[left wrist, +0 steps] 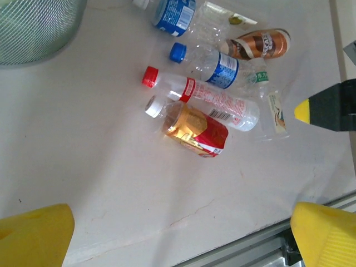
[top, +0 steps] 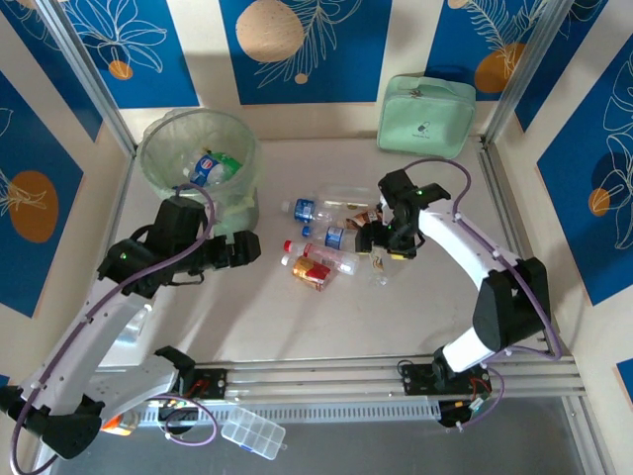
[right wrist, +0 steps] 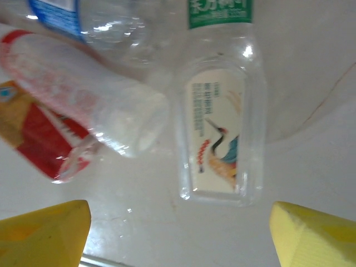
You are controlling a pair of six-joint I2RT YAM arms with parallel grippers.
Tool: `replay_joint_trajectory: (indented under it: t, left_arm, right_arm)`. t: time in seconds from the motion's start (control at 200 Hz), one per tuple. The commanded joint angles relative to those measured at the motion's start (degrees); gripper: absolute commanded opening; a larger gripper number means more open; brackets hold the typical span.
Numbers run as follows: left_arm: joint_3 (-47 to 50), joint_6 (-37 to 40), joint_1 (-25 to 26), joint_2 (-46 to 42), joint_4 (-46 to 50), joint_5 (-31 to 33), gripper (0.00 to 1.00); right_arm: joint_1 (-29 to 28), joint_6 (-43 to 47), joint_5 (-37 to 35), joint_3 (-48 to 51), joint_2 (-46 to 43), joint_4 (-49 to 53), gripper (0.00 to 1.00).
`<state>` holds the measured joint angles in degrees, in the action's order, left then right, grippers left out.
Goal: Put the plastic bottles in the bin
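Several plastic bottles (top: 324,237) lie in a cluster at mid-table. Among them are a red-capped one (left wrist: 200,97), a white-capped one with a red and gold label (left wrist: 192,127), a blue-capped one (left wrist: 214,67) and a brown-labelled one (left wrist: 261,44). My right gripper (top: 381,247) hovers open over a flat clear bottle with a crane label (right wrist: 219,130), which lies just beyond its yellow fingertips (right wrist: 314,236). My left gripper (top: 249,247) stands wide open and empty left of the cluster, beside the bin (top: 158,134). The bin holds a few bottles (top: 213,166).
A mint-green zippered case (top: 425,114) stands against the back wall. Metal rails (top: 396,371) run along the table's near edge, with a clear compartment box (top: 253,433) below them. Bare tabletop (left wrist: 139,189) stretches between the left gripper and the cluster.
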<state>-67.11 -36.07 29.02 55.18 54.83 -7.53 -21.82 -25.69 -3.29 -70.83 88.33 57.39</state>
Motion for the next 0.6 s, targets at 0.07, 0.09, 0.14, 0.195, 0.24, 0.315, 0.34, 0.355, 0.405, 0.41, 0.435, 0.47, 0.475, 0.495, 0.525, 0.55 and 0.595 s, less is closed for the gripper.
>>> replay_joint_trajectory:
  t: [0.07,0.09,0.14,0.195,0.24,0.315,0.34,0.355,0.405,0.41,0.435,0.47,0.475,0.495,0.525,0.55,0.595]
  left_arm:
    - [1.09,1.0,0.09,-1.34,0.43,-1.46,0.99]
    - [1.09,1.01,0.1,-1.4,0.53,-1.39,0.99]
    - [1.04,1.09,0.12,-1.6,0.63,-1.3,0.99]
    - [1.04,1.23,0.08,-1.69,0.78,-1.05,0.99]
    - [1.11,1.4,0.08,-1.72,0.76,-1.01,0.99]
    - [0.86,1.47,0.08,-1.33,1.12,-0.42,0.99]
    - [0.64,1.42,0.08,-1.21,1.38,-0.2,0.99]
    - [0.58,1.41,0.08,-1.06,1.44,-0.06,0.99]
    - [0.26,1.46,0.09,-0.63,1.64,0.06,0.99]
    - [0.2,1.45,0.08,-0.57,1.66,0.06,0.99]
    - [0.13,1.46,0.08,-0.34,1.64,0.11,0.99]
    - [-0.03,1.52,0.08,0.01,1.6,0.04,0.99]
    - [-0.08,1.53,0.08,0.06,1.6,0.01,0.99]
    - [-0.12,1.49,0.08,0.25,1.55,-0.03,0.99]
    - [-0.27,1.36,0.08,0.64,1.44,-0.09,0.99]
    - [-0.34,1.29,0.08,0.78,1.29,-0.16,0.99]
    - [-0.37,1.01,0.08,1.15,1.03,-0.2,0.99]
  right_arm:
    - [-0.15,2.69,-0.21,3.32,1.71,-1.74,0.84]
    - [-0.21,2.96,-0.08,3.61,2.1,-1.75,0.84]
    - [-0.66,3.75,-0.08,3.89,3.24,-1.54,0.84]
    - [-1.59,4.65,-1.68,4.03,4.42,-1.36,0.84]
    - [-2.07,4.92,-3.54,3.96,5.72,-1.1,0.84]
    - [-2.35,5.49,-6.33,3.69,7.69,-0.87,0.83]
    - [-2.43,5.74,-7.1,3.64,8.15,-1.08,0.83]
    - [-2.43,5.91,-7.49,3.6,8.39,-1.19,0.83]
    - [-2.43,6.28,-8.57,3.27,9.09,-1.69,0.83]
    - [-2.43,6.32,-8.62,3.21,9.15,-1.72,0.83]
    - [-2.43,6.64,-9.02,3.01,9.5,-1.98,0.82]
    - [-2.44,6.95,-9.55,2.66,10.12,-2.34,0.82]
    - [-2.44,7.0,-9.63,2.64,10.24,-2.4,0.82]
    - [-2.43,7.13,-9.89,2.4,10.66,-2.52,0.82]
    - [-2.48,7.4,-10.13,2.05,11.28,-2.69,0.8]
    - [-2.52,7.59,-10.25,1.78,11.84,-2.8,0.79]
    - [-2.77,8.02,-10.44,1.33,12.68,-2.96,0.77]
